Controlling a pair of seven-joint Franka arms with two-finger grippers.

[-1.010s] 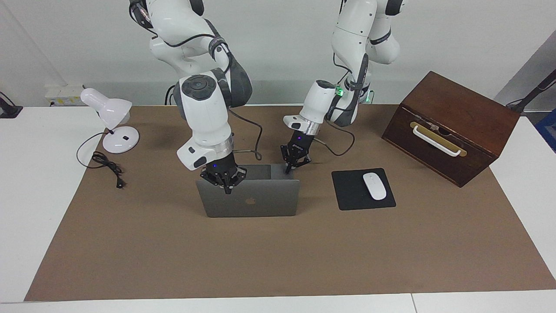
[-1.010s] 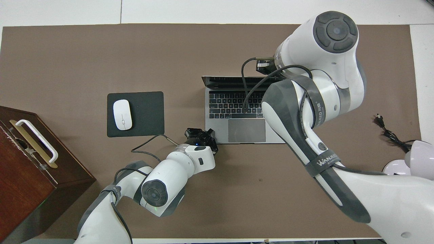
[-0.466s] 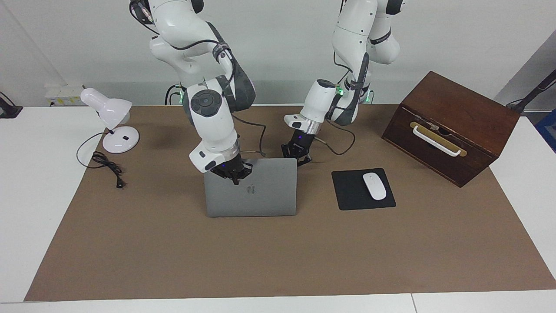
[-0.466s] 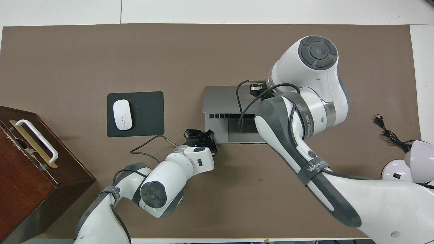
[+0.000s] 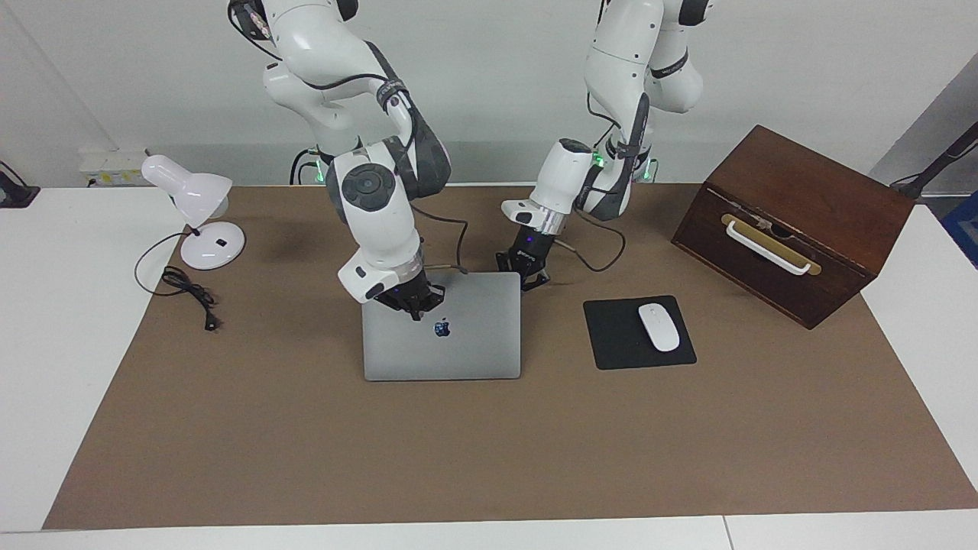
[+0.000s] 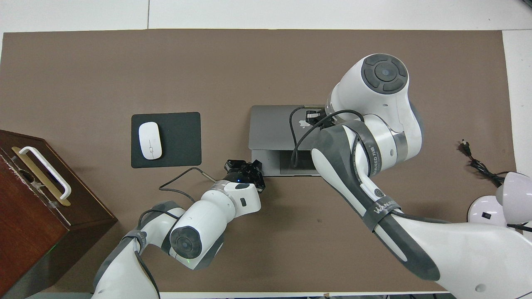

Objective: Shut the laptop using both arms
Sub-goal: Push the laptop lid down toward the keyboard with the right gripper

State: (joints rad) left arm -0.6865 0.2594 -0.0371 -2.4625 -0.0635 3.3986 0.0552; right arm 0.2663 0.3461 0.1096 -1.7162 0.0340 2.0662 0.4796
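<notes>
Right fingers press the laptop lid — about half closed.

Bright, even room light falls from above in both views, with no hard glare. Shadows are soft: a faint smudge on the brown mat near the lamp, darker patches under the arms. The laptop lid shows a dull sheen. Focus is sharp throughout; the overhead view bends slightly at its edges
</notes>
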